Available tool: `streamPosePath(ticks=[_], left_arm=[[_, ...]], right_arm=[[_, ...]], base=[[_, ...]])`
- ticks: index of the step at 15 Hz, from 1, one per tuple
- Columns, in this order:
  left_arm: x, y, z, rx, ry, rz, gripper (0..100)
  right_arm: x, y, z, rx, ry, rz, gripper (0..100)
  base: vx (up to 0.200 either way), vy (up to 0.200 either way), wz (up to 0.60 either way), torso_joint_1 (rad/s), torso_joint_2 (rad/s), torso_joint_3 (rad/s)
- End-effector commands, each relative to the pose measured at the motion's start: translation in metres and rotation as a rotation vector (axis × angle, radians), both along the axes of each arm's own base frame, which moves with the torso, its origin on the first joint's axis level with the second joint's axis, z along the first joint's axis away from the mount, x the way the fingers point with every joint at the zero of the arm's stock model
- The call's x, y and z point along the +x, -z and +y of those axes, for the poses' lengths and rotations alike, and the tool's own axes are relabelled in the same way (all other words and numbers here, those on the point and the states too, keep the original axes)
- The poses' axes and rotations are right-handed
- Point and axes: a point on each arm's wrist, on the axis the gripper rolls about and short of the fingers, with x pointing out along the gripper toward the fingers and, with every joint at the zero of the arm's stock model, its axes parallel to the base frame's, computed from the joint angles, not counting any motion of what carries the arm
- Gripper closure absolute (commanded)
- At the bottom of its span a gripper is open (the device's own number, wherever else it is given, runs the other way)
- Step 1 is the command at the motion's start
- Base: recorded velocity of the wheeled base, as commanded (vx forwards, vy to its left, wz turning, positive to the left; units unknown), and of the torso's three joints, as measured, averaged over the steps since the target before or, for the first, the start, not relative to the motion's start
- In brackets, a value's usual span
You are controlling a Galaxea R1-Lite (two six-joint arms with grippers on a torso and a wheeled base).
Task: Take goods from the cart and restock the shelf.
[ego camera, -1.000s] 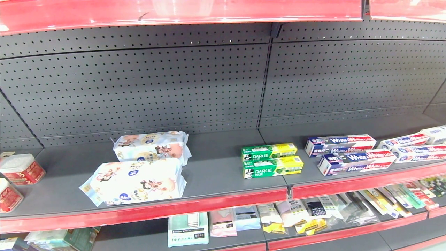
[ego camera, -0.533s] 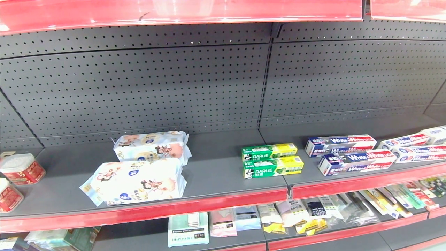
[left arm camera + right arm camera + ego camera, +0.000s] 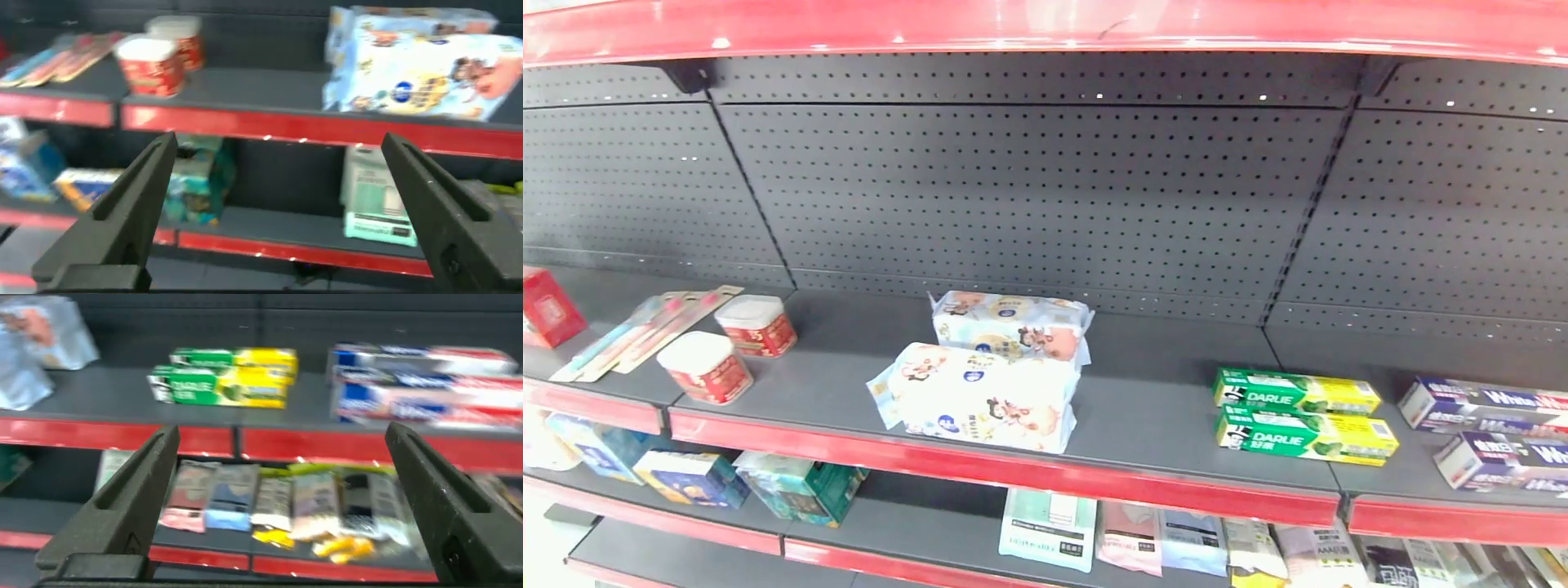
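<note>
The dark grey metal shelf with red edge strips (image 3: 1160,408) sits further right in the head view: the camera swung left and no goods moved, so restocking seems unstarted. On it lie soft white printed tissue packs (image 3: 980,400) mid-shelf, green-and-yellow cardboard toothpaste boxes (image 3: 1303,425) on the right and red-and-white lidded tubs (image 3: 704,367) on the left. The left gripper (image 3: 278,140) and right gripper (image 3: 282,431) gape wide, empty, near the shelf front.

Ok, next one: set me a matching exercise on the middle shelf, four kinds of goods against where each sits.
1. red round tubs with white lids
2. white soft tissue packs with cartoon prints
3. green-and-yellow toothpaste boxes
4. blue-and-white toothpaste boxes

A. farthest right on the grey middle shelf
B. centre, one pack behind the other
C. left, beside the flat toothbrush packs
D. between the tissue packs and the blue-and-white boxes

Pairs: 1-C, 2-B, 3-D, 4-A.
</note>
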Motion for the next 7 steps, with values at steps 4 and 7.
streamPosePath(ticks=[4, 7], left_arm=[[0.0000, 0.0000, 0.0000, 0.000, 0.000, 0.000, 0], [0.0000, 0.0000, 0.0000, 0.000, 0.000, 0.000, 0]], right_arm=[[0.0001, 0.0000, 0.0000, 0.000, 0.001, 0.001, 0], [0.0002, 0.0004, 0.0000, -0.001, 0.000, 0.003, 0]], base=[[0.000, 0.000, 0.00, 0.000, 0.00, 0.000], [0.000, 0.000, 0.00, 0.000, 0.00, 0.000]])
